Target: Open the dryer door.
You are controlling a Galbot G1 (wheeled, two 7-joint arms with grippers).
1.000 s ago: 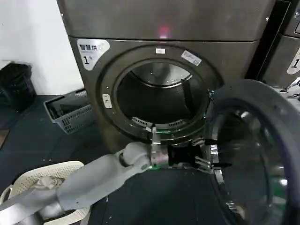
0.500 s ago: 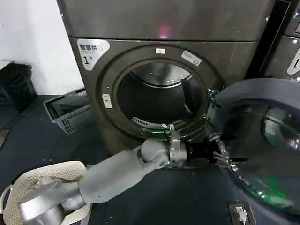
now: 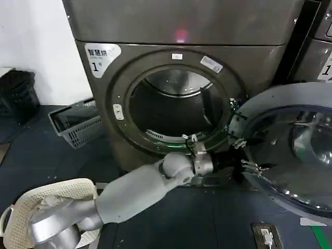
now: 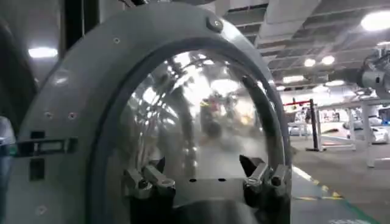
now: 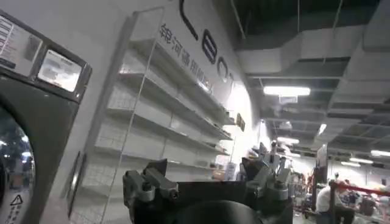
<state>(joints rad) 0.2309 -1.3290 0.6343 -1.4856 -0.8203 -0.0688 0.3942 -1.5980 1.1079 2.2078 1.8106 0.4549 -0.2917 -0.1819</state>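
The door (image 3: 290,150) is already swung far out to the right of the dryer (image 3: 176,104), and its grey-rimmed back with the domed glass faces my head camera. The drum opening is fully bare. My left gripper (image 3: 244,155) reaches across to the door's inner edge, near the hinge side, with its fingers spread and nothing between them. In the left wrist view the gripper (image 4: 207,182) stands just before the glass dome, apart from it as far as I can judge.

I think the opening is almost finished, so the danger now is in pushing too much. If I drive the arm more to the right, the fingertips may press on the glass or catch on the rim, and the hinge can be strained at its end stop. The door may also swing back when I let it go.

The right gripper (image 5: 207,189) waits open, pointing at shelves.
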